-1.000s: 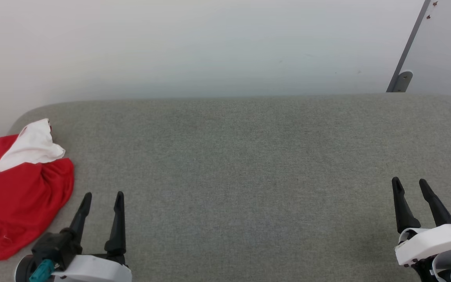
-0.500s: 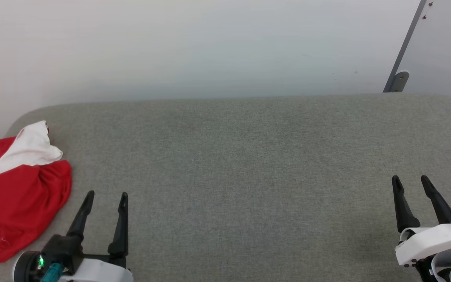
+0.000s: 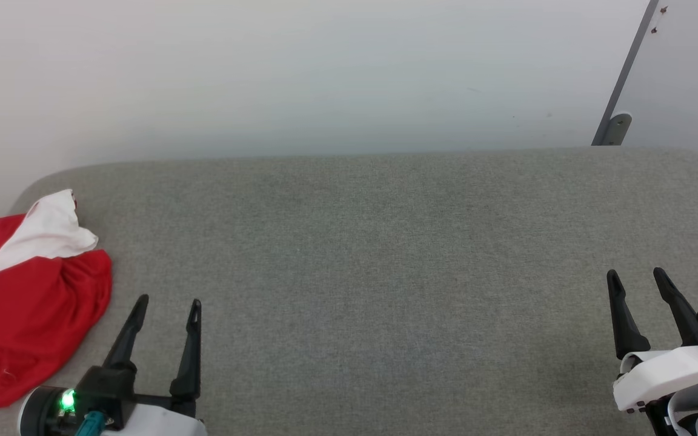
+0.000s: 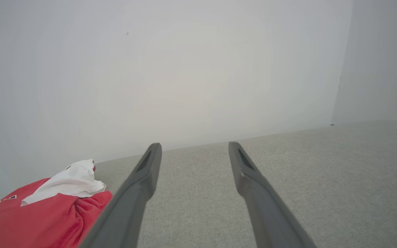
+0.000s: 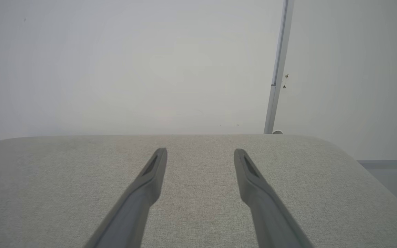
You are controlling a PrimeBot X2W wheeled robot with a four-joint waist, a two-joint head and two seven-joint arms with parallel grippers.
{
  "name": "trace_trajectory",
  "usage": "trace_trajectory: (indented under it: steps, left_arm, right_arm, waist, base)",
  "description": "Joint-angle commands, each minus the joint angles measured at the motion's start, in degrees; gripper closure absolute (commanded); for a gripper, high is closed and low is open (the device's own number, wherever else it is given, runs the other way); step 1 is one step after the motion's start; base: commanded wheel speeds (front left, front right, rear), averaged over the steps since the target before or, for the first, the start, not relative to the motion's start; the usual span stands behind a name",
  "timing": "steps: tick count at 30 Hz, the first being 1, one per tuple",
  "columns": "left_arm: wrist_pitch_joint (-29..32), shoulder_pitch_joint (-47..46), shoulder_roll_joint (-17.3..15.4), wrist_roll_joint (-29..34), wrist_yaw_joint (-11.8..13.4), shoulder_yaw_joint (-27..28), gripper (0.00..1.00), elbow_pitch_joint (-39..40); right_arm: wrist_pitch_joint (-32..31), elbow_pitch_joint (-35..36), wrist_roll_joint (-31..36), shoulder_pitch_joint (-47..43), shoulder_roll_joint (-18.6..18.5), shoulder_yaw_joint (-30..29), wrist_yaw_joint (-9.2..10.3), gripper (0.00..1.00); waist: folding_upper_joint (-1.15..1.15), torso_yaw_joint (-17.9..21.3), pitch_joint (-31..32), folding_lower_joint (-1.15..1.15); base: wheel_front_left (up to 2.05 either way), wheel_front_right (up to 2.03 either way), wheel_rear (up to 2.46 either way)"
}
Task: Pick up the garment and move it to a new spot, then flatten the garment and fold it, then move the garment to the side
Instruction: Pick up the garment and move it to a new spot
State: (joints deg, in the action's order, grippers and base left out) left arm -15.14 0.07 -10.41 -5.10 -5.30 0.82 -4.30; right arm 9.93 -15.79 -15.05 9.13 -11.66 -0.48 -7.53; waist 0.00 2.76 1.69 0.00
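The garment [image 3: 28,309] lies crumpled at the far left of the grey padded table [image 3: 385,254], red with a white sleeve bunched on top. In the left wrist view the garment [image 4: 43,213] fills the lower left corner. My left gripper [image 3: 168,304] stands open at the lower left, just right of the red cloth and apart from it, nothing between its fingers. At the lower right my right gripper [image 3: 635,276] is open too and holds nothing. Both grippers' own fingers spread wide over bare table in the left wrist view [image 4: 194,146] and the right wrist view [image 5: 200,152].
A plain white wall runs behind the table. A grey upright post [image 3: 624,79] with a bracket stands at the back right. The table's rounded right edge [image 5: 364,165] drops to the floor beyond.
The head camera has shifted a little, so the whole scene sits slightly lower. My left gripper has edged a bit to the right. The garment lies as before.
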Motion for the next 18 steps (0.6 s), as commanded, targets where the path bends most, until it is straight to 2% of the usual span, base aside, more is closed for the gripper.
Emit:
trace_trajectory:
  steps: [1, 9, 18]
  left_arm:
    - [0.0, 0.5, 0.1, 0.5, -0.2, 0.1, 0.0, 0.2]
    - [0.0, 0.2, 0.5, -0.3, 0.1, 0.7, 0.0, -0.5]
    - [0.0, 0.5, 0.0, -1.8, 1.6, 4.1, 0.0, -1.6]
  right_arm:
    - [0.2, 0.2, 0.2, 0.3, -0.2, -0.1, 0.08, 0.0]
    - [0.0, 0.6, -0.3, -0.1, 0.0, 0.7, 0.08, 0.0]
    - [-0.8, 0.4, -1.4, -0.1, -0.4, 4.2, 0.08, 0.0]
  waist:
    - [0.0, -0.1, 0.0, 0.0]
    - [0.0, -1.8, 0.5, 0.0]
    - [0.0, -8.8, 2.7, 0.0]
  base:
    - [0.0, 0.0, 0.0]
    - [0.0, 0.0, 0.0]
    - [0.0, 0.0, 0.0]
